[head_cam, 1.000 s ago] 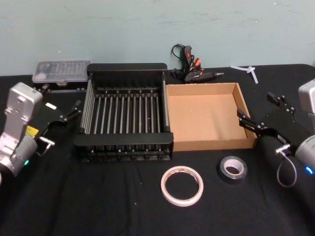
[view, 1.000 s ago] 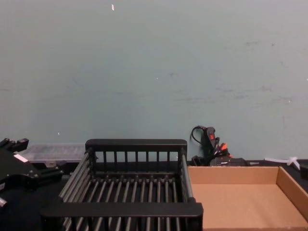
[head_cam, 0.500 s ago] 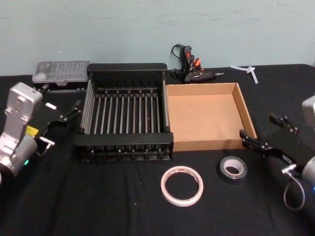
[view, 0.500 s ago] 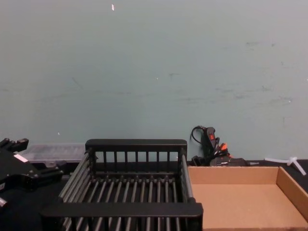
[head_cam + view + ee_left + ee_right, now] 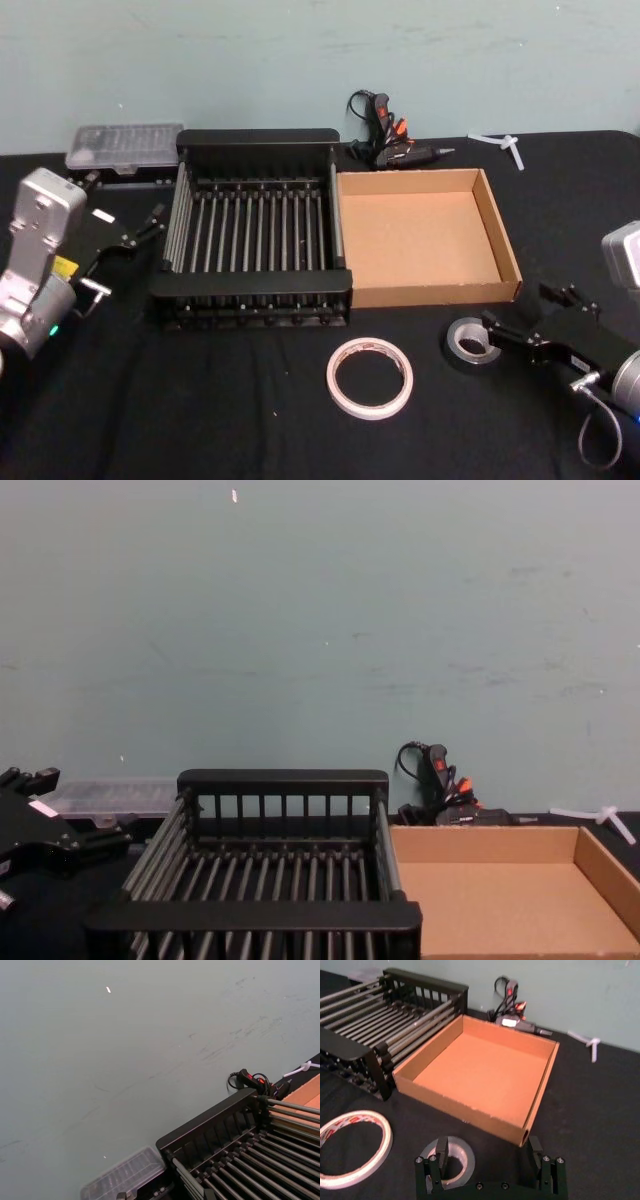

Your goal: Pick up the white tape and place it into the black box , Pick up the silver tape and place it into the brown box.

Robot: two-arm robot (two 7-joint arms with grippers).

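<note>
Right wrist view gives the jaw detail: right gripper [image 5: 487, 1157] wide open, both fingers still above the silver tape [image 5: 451, 1158], nothing clamped. Head view: that arm reaches in low from the right, silver tape on the cloth near the brown box [image 5: 505, 240]. One white tape [image 5: 369, 377] left of it, near the black box [image 5: 255, 139]. Left gripper [image 5: 150, 226] parked left of the black box; fingers open, holding nothing.

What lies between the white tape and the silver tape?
Only bare black tablecloth separates the white tape from the silver tape, as the head view shows.
</note>
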